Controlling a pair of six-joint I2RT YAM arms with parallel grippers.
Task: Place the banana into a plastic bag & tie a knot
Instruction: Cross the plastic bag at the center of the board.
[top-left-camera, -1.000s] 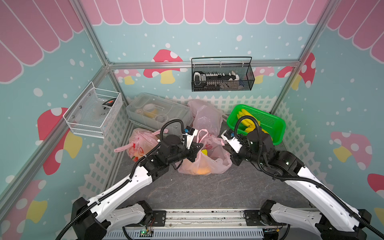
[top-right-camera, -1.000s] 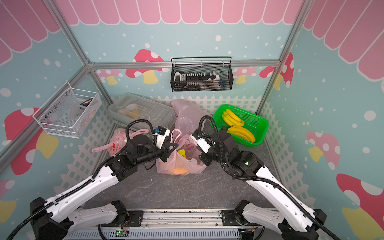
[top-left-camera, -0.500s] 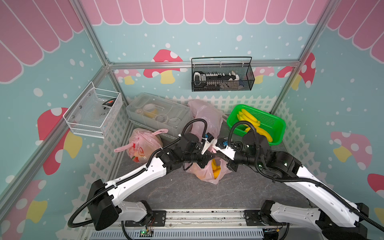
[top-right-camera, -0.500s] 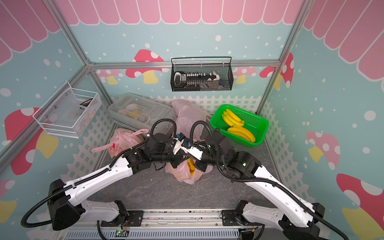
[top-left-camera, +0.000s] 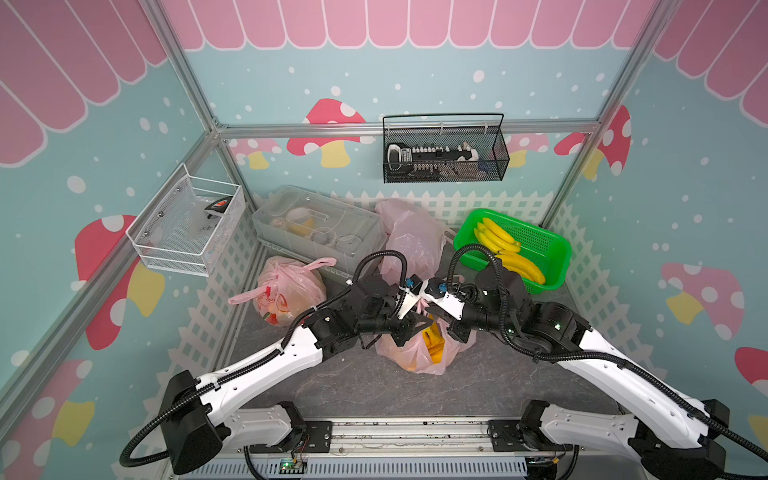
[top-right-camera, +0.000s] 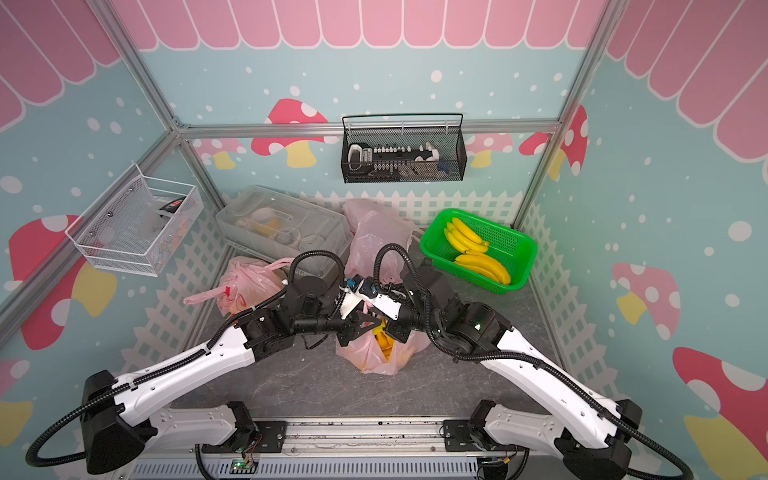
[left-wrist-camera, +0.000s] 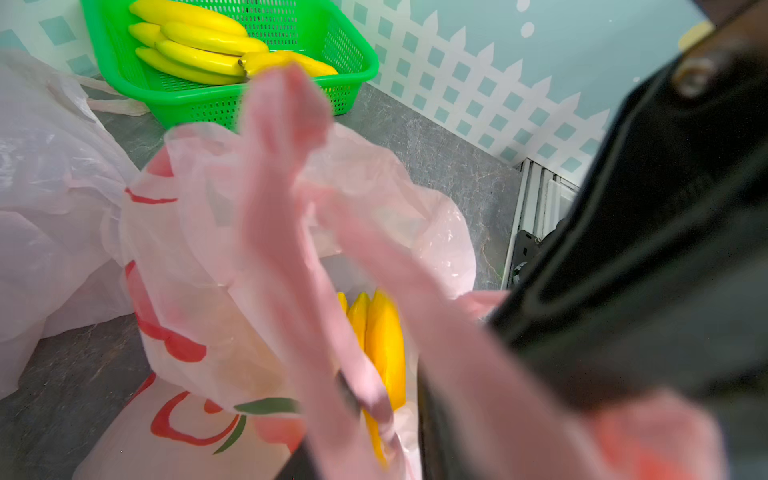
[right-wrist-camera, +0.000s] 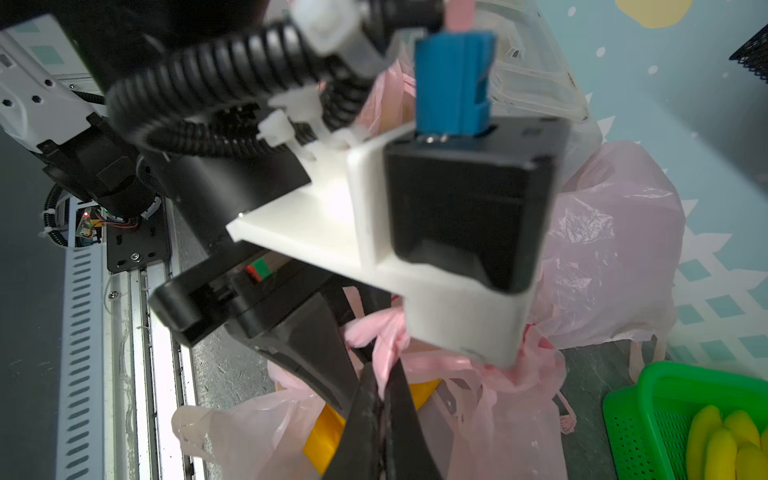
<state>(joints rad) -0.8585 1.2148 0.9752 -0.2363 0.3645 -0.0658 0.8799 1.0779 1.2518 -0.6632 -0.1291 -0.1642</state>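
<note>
Step in hand, as I judge it: tying the knot. The banana is inside the plastic bag, which sits on the table just below frame centre in both top views. My right gripper is clamped on a twisted handle. My left gripper has its jaws apart, with a loose strip of the bag running through the gap.

Procedure: hold the right grip firm and the twisted handle taut. Pass the loose strip around the taut one, re-grip it close to the crossing, then draw both ends apart slowly, so the thin film does not tear.

Limits of view: in both top views my grippers cover the crossing of the handles. The left wrist view is blurred; I cannot tell whether the left gripper touches the strip, nor whether a first turn is made. My left camera mount fills much of the right wrist view.
</note>
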